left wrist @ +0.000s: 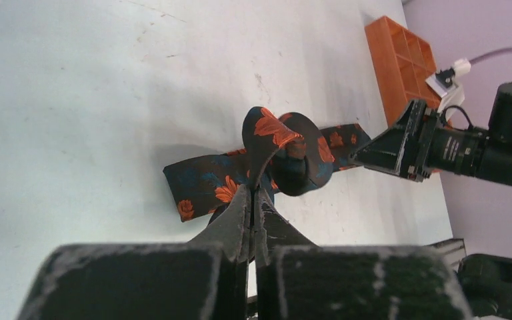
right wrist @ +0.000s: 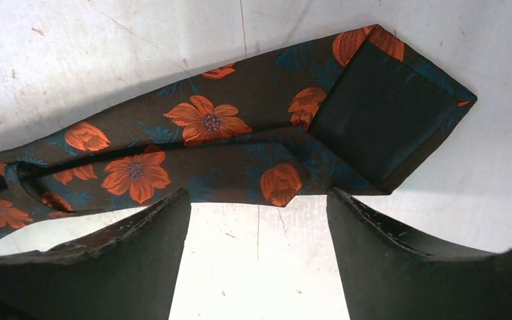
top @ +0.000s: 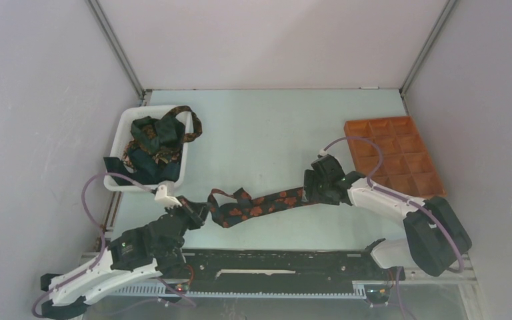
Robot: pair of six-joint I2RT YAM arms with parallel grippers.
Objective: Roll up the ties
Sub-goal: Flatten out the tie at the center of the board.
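A dark tie with orange-red flowers point(top: 257, 207) lies stretched across the table between my two grippers. My left gripper point(top: 190, 212) is shut on its narrow end, where the fabric curls into a small loop point(left wrist: 287, 150) just past the fingertips. My right gripper point(top: 320, 183) is open and empty, hovering over the wide pointed end point(right wrist: 373, 113), which lies flat with its dark lining folded up. Its fingers point(right wrist: 143, 233) sit just short of the fabric edge. More dark ties point(top: 155, 137) are heaped in the white bin point(top: 180, 170).
The orange-brown compartment tray point(top: 393, 157) stands at the right back, close behind my right arm; it also shows in the left wrist view point(left wrist: 403, 63). The white bin sits at the left wall. Grey walls close in both sides.
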